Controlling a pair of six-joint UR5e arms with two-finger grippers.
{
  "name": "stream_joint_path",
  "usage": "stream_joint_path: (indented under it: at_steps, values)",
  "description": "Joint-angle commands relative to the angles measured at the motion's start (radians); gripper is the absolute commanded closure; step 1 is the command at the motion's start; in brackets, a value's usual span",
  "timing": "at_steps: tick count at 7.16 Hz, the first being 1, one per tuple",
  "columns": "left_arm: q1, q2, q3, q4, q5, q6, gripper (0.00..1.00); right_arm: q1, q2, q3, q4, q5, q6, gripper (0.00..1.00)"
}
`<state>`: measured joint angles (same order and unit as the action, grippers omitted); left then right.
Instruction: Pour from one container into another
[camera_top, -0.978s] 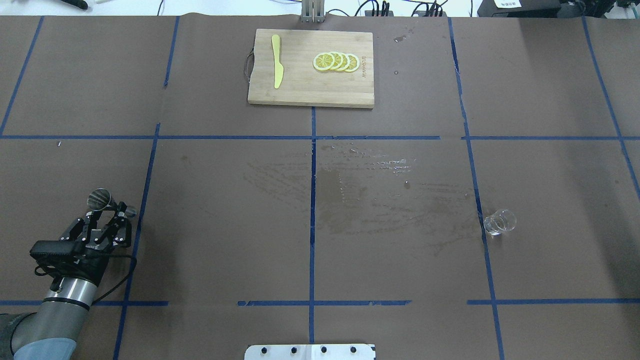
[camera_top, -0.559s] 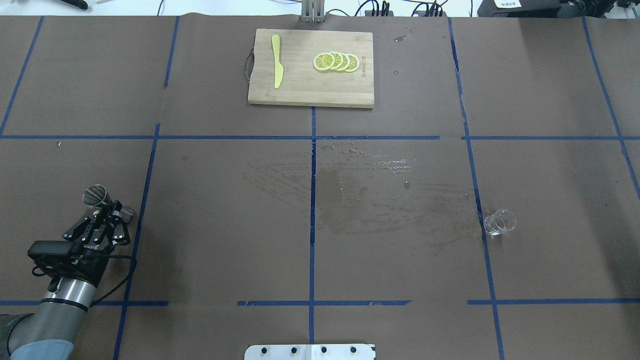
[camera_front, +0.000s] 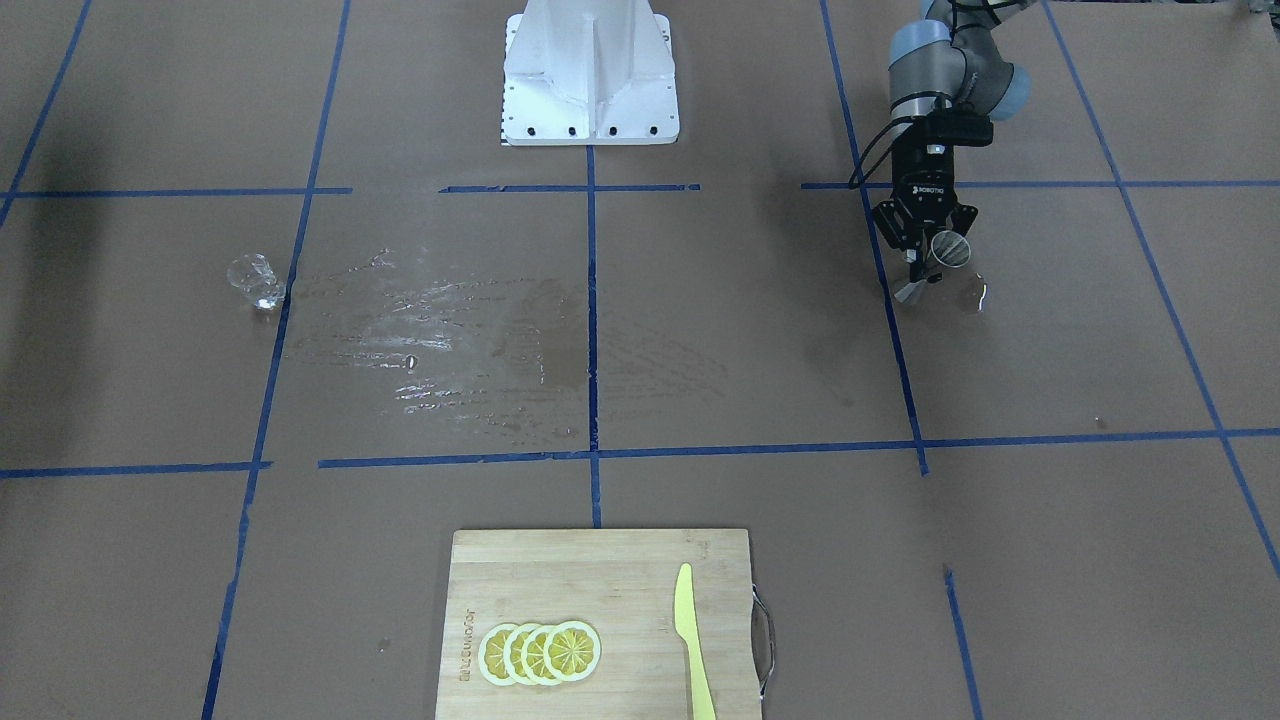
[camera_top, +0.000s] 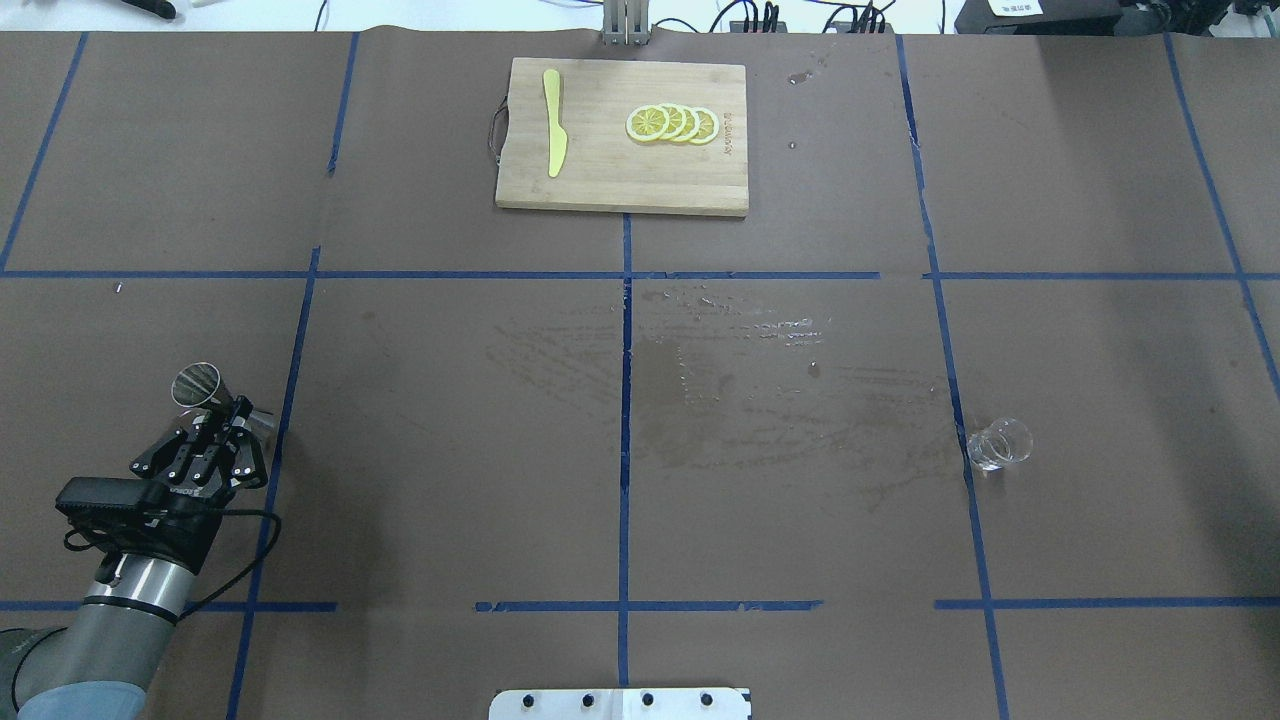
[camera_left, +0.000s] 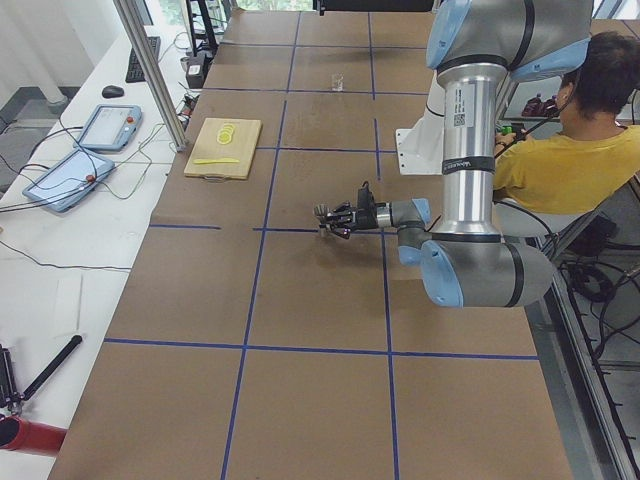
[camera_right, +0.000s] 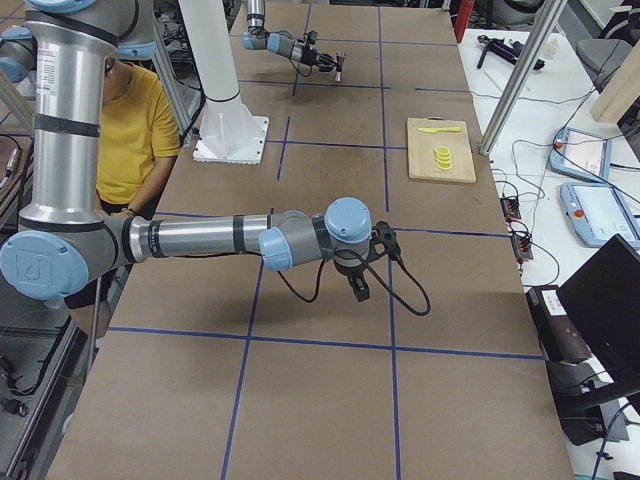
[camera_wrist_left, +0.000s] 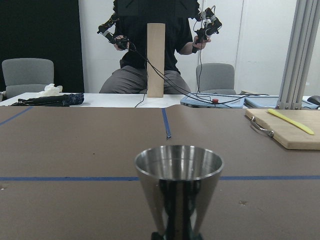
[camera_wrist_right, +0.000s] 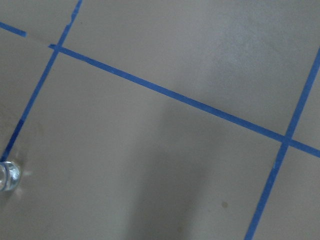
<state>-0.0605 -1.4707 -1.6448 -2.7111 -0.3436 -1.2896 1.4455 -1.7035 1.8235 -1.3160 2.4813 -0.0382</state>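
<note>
Left fingers (camera_top: 212, 445) are clamping the waist of the steel jigger (camera_top: 203, 388), holding it upright near the table's (camera_top: 450, 480) left end. The glass cup (camera_top: 998, 444) is standing well apart, just beside a blue tape line (camera_top: 952, 380). Right fingers (camera_right: 358, 288): they are wide apart.

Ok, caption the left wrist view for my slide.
Close-up of shiny steel hourglass jigger; wooden cutting board with yellow knife at right.

My feeds: overhead, rear, looking forward and down on the table (camera_top: 450, 480); front, opposite side, facing back; two end cameras sighting along it; left wrist, level, close behind jigger (camera_wrist_left: 178, 190); right wrist, close, downward. Overhead and front share cutting board (camera_top: 610, 180).
</note>
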Motion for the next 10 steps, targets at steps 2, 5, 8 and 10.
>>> stream_joint_path:
  at_steps: [2, 5, 8, 10]
  values:
    - [-0.001, -0.036, -0.004, -0.026, -0.002, 0.061, 1.00, -0.159, -0.013, 0.066, 0.416, -0.065, 0.448, 0.00]
    - [0.001, -0.040, -0.001, -0.119, -0.005, 0.137, 1.00, -0.385, -0.073, 0.085, 0.714, -0.350, 0.689, 0.00]
    - [0.002, -0.049, 0.005, -0.119, -0.003, 0.136, 1.00, -0.721, -0.199, 0.256, 0.744, -0.739, 0.902, 0.02]
    - [0.004, -0.066, 0.008, -0.121, -0.002, 0.133, 1.00, -1.010, -0.263, 0.266, 0.764, -1.125, 0.975, 0.02]
